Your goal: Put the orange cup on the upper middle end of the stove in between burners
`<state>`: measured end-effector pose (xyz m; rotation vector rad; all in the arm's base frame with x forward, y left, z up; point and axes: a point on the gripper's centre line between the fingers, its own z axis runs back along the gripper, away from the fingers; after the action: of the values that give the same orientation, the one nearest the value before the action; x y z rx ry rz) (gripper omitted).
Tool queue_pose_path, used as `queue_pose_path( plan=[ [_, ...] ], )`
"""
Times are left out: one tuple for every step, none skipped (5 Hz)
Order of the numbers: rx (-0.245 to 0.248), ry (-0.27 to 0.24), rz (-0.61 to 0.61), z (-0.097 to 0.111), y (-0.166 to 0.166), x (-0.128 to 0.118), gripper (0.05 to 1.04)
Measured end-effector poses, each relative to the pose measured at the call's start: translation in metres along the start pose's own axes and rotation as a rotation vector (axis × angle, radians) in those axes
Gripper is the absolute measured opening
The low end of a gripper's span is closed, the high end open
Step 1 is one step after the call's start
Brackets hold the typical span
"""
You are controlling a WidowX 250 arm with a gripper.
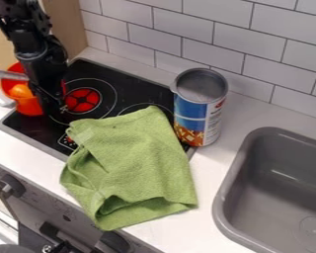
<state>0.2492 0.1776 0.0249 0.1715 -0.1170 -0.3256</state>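
Note:
The black gripper [60, 105] hangs at the upper left, low over the stove [124, 85] beside the red-lit left burner. Just left of it, at the stove's left end, stands a red-orange pot [30, 106], partly behind the arm. A rounded, brighter orange thing [20, 91] shows inside the pot; whether this is the orange cup I cannot tell. The stove's upper middle stretch, between the left burner and the partly covered right burner, is dark glass.
A green cloth [138, 163] drapes over the stove's front right and the counter. A tall can [199, 111] stands at the stove's right end. The grey sink [279, 190] lies farther right, and a tiled wall [180, 37] runs behind.

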Motion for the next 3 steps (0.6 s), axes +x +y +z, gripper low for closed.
queue_pose_path(
  plan=[
    [0.029, 0.003, -0.118, 0.004, -0.005, 0.008, 0.058],
    [0.042, 0.033, -0.232, 0.009, -0.021, 0.013, 0.058],
    [0.061, 0.049, -0.321, 0.014, -0.037, 0.015, 0.058]
  ],
)
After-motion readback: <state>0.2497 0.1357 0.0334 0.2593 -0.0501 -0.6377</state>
